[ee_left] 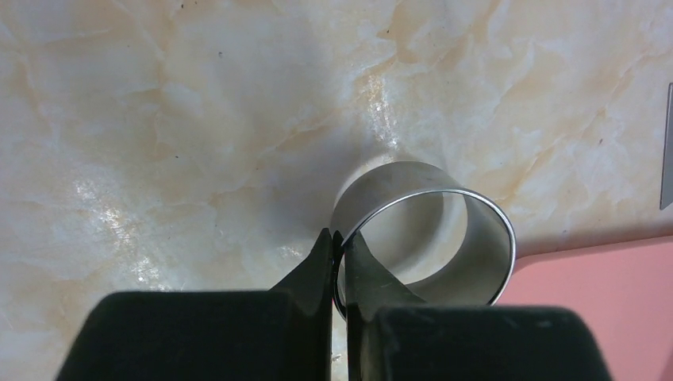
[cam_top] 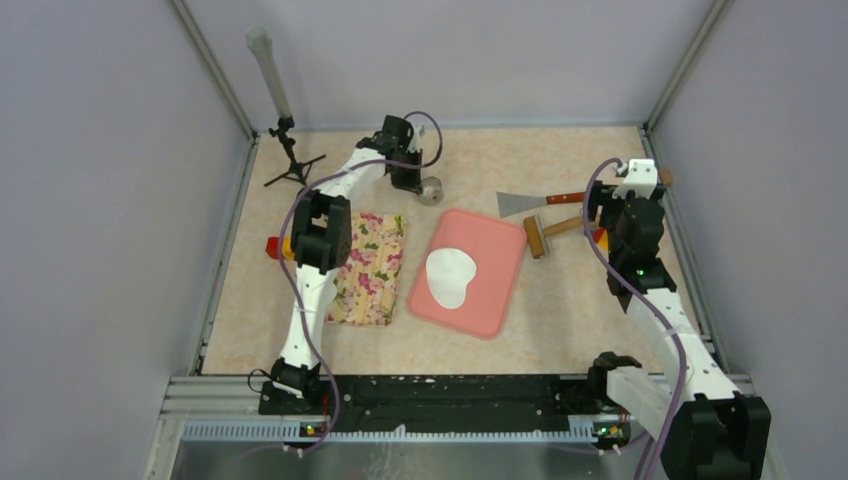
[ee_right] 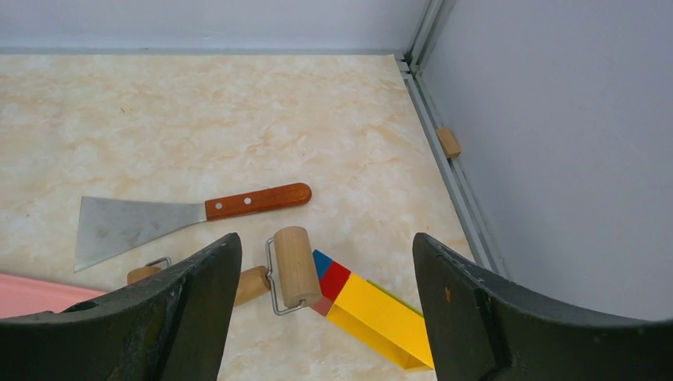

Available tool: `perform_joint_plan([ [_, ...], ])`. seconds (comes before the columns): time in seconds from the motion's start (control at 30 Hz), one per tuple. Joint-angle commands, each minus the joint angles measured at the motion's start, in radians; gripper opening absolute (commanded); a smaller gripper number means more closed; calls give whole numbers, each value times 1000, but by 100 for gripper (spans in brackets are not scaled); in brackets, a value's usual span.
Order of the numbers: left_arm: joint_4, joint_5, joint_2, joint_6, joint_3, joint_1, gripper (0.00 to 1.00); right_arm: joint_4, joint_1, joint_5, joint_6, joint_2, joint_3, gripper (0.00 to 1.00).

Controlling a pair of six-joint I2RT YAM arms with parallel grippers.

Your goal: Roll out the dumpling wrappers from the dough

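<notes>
The left gripper is clamped on the wall of the metal ring cutter, just beyond the pink board's far edge. The right gripper hangs with jaws wide above a wooden roller. The dough lies flattened on the board

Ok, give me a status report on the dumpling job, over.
Left gripper shut on the ring cutter wall, beside the pink board. Right gripper open over the roller. Dough flat on the board, no wrappers cut. Nothing blocking it.
</notes>
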Motion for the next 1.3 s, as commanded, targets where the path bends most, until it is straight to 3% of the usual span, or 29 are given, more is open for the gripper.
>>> perform_joint_plan([
  [0.0,18,13,-81,15,20,-5,0,31,-11,-12,-5,2,2,77],
  [0.13,6,41,-211,50,-33,-5,0,43,-10,-14,-12,-13,-5,77],
  [0.3,62,87,-491,150,-311,-35,0,46,-10,-35,-16,-23,-8,77],
  [0.5,86,72,-714,353,-654,-225,0,40,-10,-90,-9,-14,-9,76],
  [0.63,79,88,-730,399,-766,-348,0,43,-11,-114,-15,-14,-14,76],
  [0.83,47,21,-685,461,-805,-467,0,45,-10,-123,-25,-9,-20,76],
  [1.27,173,-137,-693,487,-915,-506,0,39,-11,-133,-21,-1,-20,75],
])
